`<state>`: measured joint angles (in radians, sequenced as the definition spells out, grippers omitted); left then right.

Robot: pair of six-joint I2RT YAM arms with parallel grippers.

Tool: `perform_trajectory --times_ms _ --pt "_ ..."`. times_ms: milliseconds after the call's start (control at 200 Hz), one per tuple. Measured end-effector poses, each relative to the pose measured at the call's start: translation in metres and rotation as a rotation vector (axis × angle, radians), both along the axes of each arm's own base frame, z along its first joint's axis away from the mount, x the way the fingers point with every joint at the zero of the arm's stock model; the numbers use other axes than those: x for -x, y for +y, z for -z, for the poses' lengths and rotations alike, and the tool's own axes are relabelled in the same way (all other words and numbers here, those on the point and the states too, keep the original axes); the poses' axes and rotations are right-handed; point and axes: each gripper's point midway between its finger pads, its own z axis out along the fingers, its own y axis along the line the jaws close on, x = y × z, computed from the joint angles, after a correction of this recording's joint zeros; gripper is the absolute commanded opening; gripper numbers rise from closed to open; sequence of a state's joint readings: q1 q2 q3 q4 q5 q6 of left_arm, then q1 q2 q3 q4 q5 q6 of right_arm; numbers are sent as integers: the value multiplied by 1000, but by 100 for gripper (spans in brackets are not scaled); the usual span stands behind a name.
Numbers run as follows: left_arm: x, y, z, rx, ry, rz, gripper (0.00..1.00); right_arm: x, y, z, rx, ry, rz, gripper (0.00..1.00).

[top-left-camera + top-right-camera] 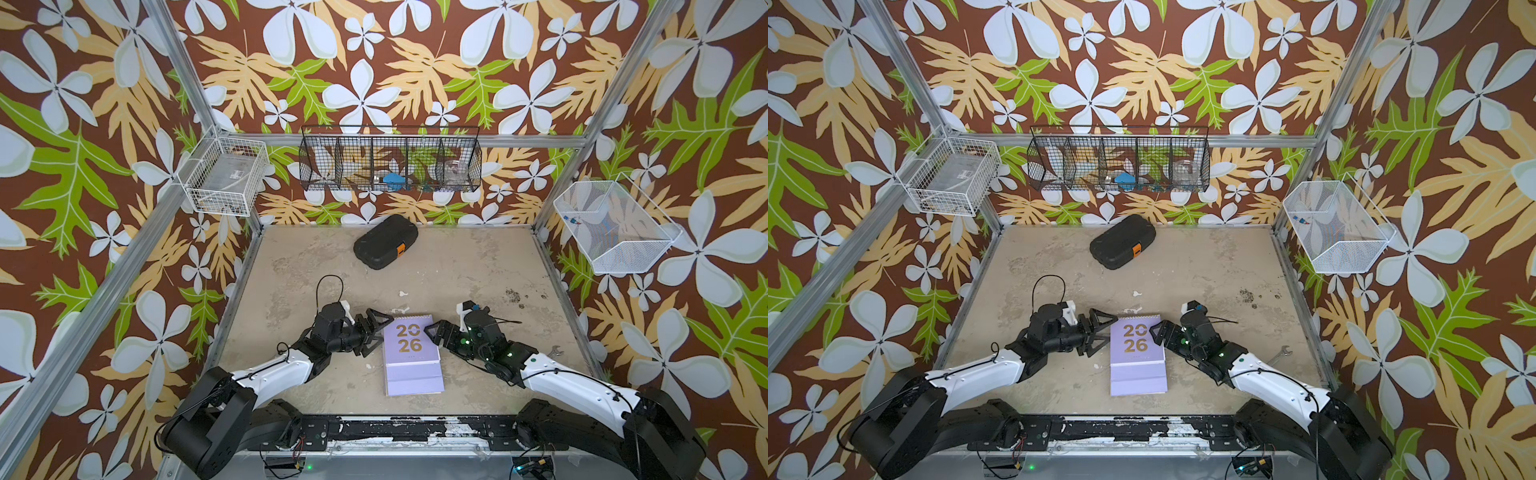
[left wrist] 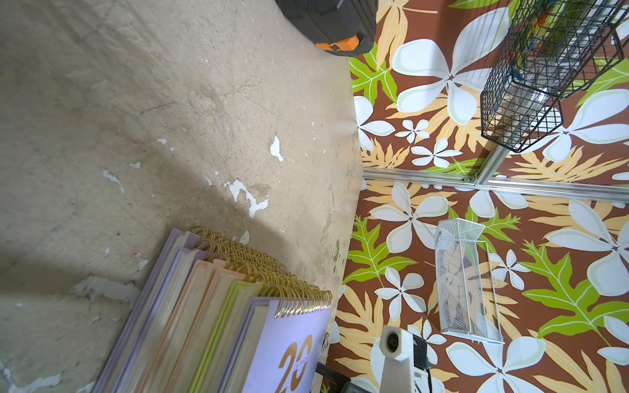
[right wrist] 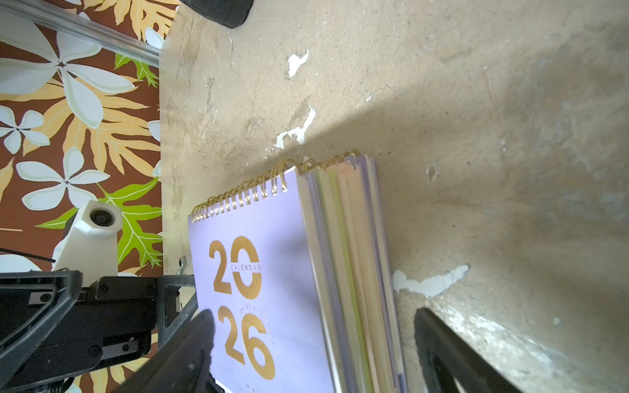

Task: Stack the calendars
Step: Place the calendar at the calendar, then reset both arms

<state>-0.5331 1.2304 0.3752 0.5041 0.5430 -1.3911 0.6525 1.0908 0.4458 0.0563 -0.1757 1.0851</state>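
Stack mostly hidden
In both top views the top calendar [image 1: 409, 349], between left claw [image 1: 386, 331] and right claw [image 1: 430, 336], hides the calendars [image 2: 177, 323] beneath; in the right wrist view that claw's fingers [image 3: 190, 354] are blurred and cropped, the black case [image 3: 218, 10] beyond cut off.

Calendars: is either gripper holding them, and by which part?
Nothing is held. The left gripper and right gripper stand open on either side of the calendar stack.

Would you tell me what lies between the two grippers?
The calendar stack, lilac cover uppermost, sits between the left gripper and the right gripper, in both top views.
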Motion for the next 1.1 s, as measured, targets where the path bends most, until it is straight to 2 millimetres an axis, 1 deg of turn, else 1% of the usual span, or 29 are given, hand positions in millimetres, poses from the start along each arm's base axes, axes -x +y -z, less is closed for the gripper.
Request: perform_trajectory --times_ms 135,160,180,315,370,445,520,591,641,726,811,886,946,981,1021,1101 --pt "0 0 -1 -1 -2 3 94 -1 -1 -1 5 -8 3 96" --pt "0 0 -1 -2 -1 4 95 -2 -2 -2 10 -13 4 98" --pt "0 0 -1 -4 -1 4 99 -2 -3 -2 14 -16 6 99" --pt "-3 3 -6 -7 -14 -3 100 -10 -8 -16 24 -54 18 100" --pt "-9 7 -11 -13 -29 -17 100 -15 -13 -23 27 -77 30 100" --pt "-18 14 -17 -27 -47 -37 100 -23 -23 -31 42 -110 58 100" --pt "-31 23 -31 -48 -86 -58 100 -29 -35 -40 59 -144 79 100" --pt "-46 36 -46 -87 -141 -89 100 -37 -49 -51 85 -194 106 100" --pt "-59 52 -59 -135 -199 -131 100 -43 -62 -61 107 -241 135 100" --pt "-74 78 -80 -231 -308 -199 100 -55 -87 -79 171 -330 199 100" --pt "-84 106 -96 -391 -441 -263 100 -61 -110 -93 269 -440 260 100" --pt "-89 127 -104 -556 -550 -302 100 -62 -128 -98 374 -539 303 100" --pt "-92 145 -103 -692 -606 -333 100 -63 -148 -94 481 -597 346 100" --pt "-94 155 -99 -774 -625 -348 100 -64 -160 -92 540 -612 374 100" --pt "-96 167 -91 -862 -632 -357 100 -66 -173 -89 596 -619 406 100" --pt "-100 185 -69 -1030 -628 -349 100 -71 -206 -83 684 -618 494 100"
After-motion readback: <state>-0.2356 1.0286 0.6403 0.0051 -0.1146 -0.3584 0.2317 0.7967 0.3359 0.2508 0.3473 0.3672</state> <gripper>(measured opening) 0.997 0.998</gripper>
